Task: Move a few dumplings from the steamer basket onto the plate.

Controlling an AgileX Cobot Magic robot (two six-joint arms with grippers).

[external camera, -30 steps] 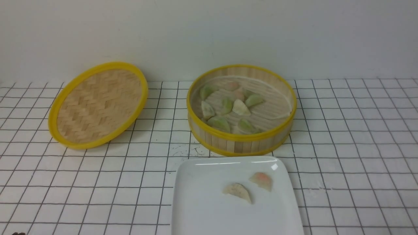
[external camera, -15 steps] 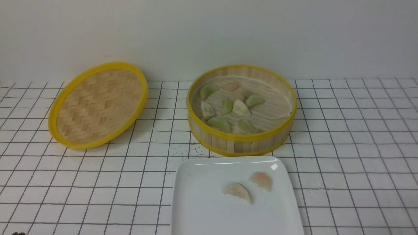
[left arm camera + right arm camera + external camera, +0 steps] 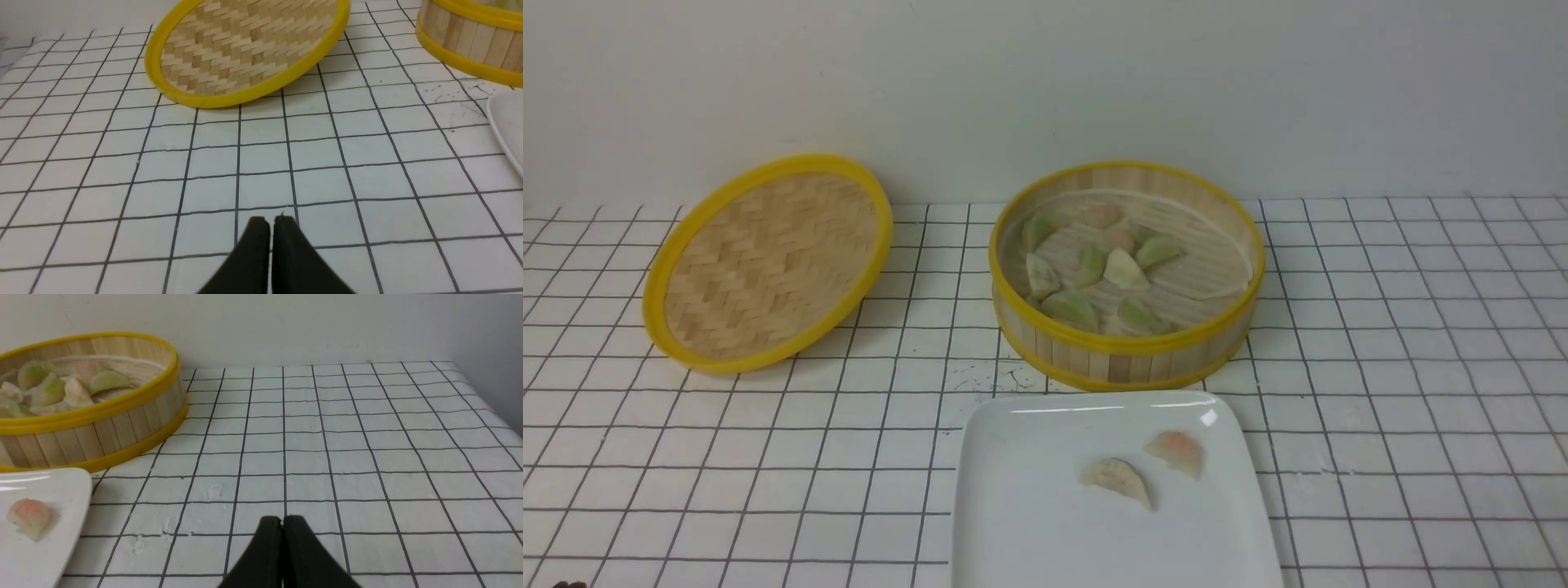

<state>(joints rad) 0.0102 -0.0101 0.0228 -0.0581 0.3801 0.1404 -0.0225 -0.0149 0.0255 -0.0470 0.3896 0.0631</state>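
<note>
The gridded white surface [image 3: 1388,392] spread ahead of both claws. On it the broad white plate [image 3: 1078,543] lay between the left claw and the right claw, its glaze glossy enough that a dumpling might slide if nudged.

Beyond the plate, farther from the claws, stood the steamer basket [image 3: 1094,359], ahead of the right claw and off to its left; its upright wall called for a reach from above. The woven lid [image 3: 776,261] leaned ahead of the left claw, well apart from the plate.

Most dumplings lay in the basket, some close together, green ones such as this green dumpling [image 3: 1072,310] among them. Two were on the plate: a beige dumpling [image 3: 1119,480] and a pinkish dumpling [image 3: 1178,453]. They looked light, soft and a little slick, with skins that could tear; a gentle pinch across the thick middle seemed best, sparing the thin edge.

The left claw [image 3: 271,220] and the right claw [image 3: 282,520] were both closed, with nothing between their tips.
</note>
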